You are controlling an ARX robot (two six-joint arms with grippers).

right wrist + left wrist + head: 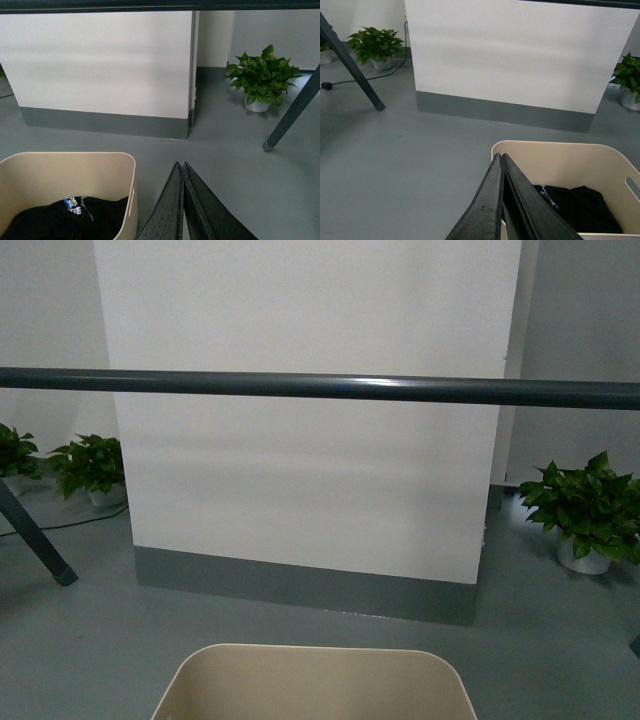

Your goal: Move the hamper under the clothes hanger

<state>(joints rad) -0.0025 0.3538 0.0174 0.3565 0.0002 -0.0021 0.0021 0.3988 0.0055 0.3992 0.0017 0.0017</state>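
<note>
The beige hamper (312, 682) sits on the grey floor at the bottom middle of the front view, just in front of and below the clothes hanger's horizontal bar (320, 387). It also shows in the left wrist view (560, 165) and the right wrist view (65, 172), with black clothes (580, 207) inside. My left gripper (501, 156) is shut and empty, over the hamper's near left rim. My right gripper (180, 164) is shut and empty, beside the hamper's right side. A hanger leg (351, 62) slants down at the left, another (292, 112) at the right.
A white partition wall with a grey base (305, 585) stands right behind the bar. Potted plants stand at the left (92, 468) and right (588, 510). A black cable (365, 77) lies on the floor by the left plant.
</note>
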